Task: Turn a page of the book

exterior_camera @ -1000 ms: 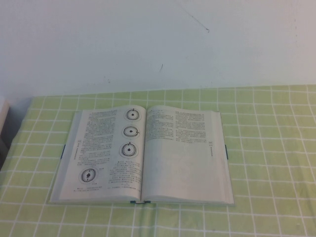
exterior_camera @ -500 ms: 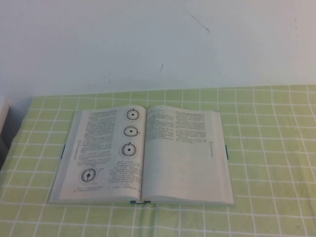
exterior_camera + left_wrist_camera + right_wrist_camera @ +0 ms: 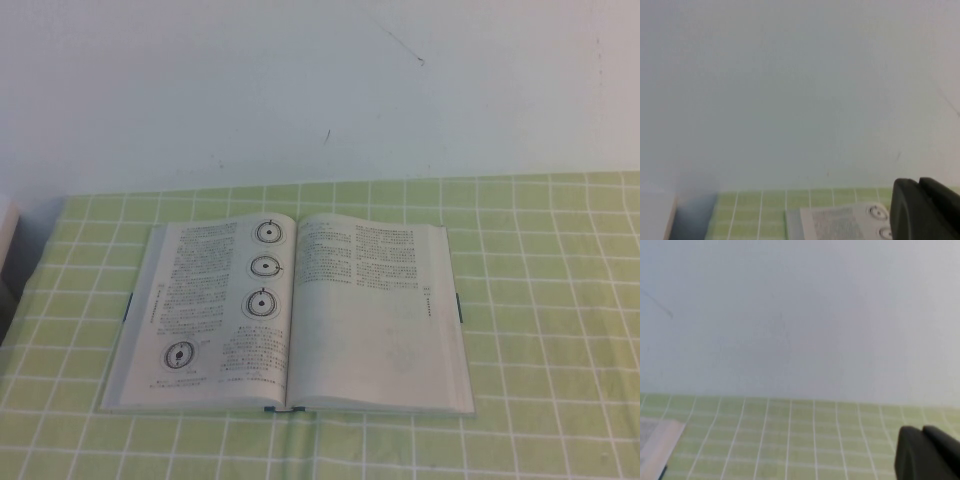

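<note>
Book [image 3: 290, 315] lies open, centre frame, on checked cloth [image 3: 540, 300]; page [image 3: 375, 315] flat. Left gripper [image 3: 925, 210] and right gripper [image 3: 927, 452] off-table, fingers closed. Step: approach pending; next, reach the page's outer edge.

The surface [image 3: 540, 300] is covered by a light green cloth with a white grid pattern and fills the lower half of the high view, ending at a pale wall. A large thick textbook with whitish-grey pages and thin blue cover edges [image 3: 290, 315] lies open and flat directly on it, left of centre in the frame. Its left-hand leaf shows text and four small circle diagrams; its right-hand page [image 3: 375, 310] shows text columns in its upper part. Cloth surrounds the book on all sides.

The left pincer [image 3: 925, 210] and right pincer [image 3: 927, 452] appear only in their own wrist views, raised above the surface.
</note>
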Motion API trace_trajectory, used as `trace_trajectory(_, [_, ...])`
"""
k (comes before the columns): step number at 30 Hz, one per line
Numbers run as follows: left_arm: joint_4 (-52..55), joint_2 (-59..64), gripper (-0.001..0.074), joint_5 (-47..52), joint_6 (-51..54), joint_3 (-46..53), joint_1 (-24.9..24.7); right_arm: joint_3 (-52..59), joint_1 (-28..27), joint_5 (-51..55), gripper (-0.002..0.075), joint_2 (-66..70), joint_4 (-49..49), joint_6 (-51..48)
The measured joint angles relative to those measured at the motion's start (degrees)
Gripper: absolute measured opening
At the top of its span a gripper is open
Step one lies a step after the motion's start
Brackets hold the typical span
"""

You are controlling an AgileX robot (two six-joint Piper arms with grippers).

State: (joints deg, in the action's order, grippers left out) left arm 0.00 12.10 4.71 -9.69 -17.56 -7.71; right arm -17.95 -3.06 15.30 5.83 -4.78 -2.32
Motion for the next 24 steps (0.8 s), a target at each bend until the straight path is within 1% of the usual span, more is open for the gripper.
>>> trace_trajectory(3, [0.0,8.32,-0.0004,4.47,0.0,-3.83,0.0,-3.59,0.0,7.29,-0.0003,5.37,2.91,-1.52])
trace_trajectory(7, [-3.56,18.37,-0.0004,10.64,0.0,-9.2,0.0,-8.35,0.0,14.76,-0.0003,13.26,10.95,-10.77])
trace_trajectory(9, [-6.21,23.31,-0.0004,12.53,1.72,-11.09,0.0,-10.24,0.0,17.7,-0.0003,17.52,15.46,-16.03])
trace_trajectory(12, [-12.68,30.34,-0.0004,14.92,8.28,-13.91,0.0,-12.1,0.0,20.66,-0.0003,23.27,22.61,-22.89])
trace_trajectory(16, [-23.76,37.88,-0.0004,16.23,17.95,-17.04,0.0,-12.47,0.0,20.92,-0.0003,29.79,30.67,-30.0])
trace_trajectory(24, [-44.7,51.38,-0.0004,23.07,37.26,-21.04,0.0,-12.47,0.0,26.07,-0.0003,38.14,35.46,-32.06])
